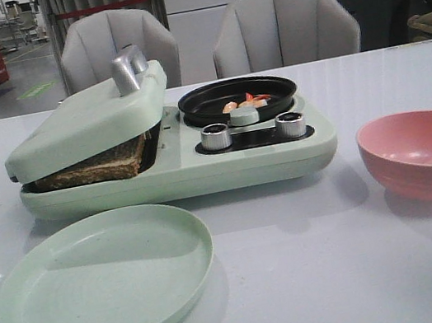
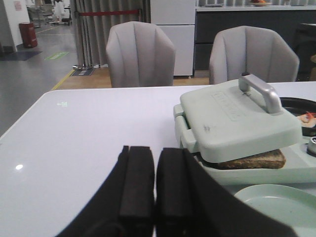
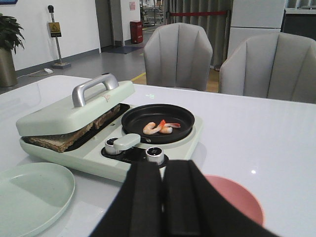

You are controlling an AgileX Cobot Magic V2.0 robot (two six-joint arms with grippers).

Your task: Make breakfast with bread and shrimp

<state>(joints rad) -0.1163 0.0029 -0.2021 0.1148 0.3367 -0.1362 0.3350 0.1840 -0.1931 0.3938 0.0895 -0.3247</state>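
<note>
Bread [image 1: 100, 167] clamped under sandwich-press lid [image 1: 87, 117], ahead-right of left gripper [image 2: 155, 185], nearer arm; shrimp [image 3: 159, 128] in black pan [image 3: 158, 123] ahead of right gripper [image 3: 163, 197]; both pincers together, empty, well apart from the appliance.

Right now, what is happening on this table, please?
Nothing is being handled. The bread sits in the green breakfast maker under its lid, which rests ajar on it. The shrimp lie in the black pan beside it. The green plate and pink bowl in front hold nothing. The left gripper and right gripper hang shut, apart from everything.
</note>
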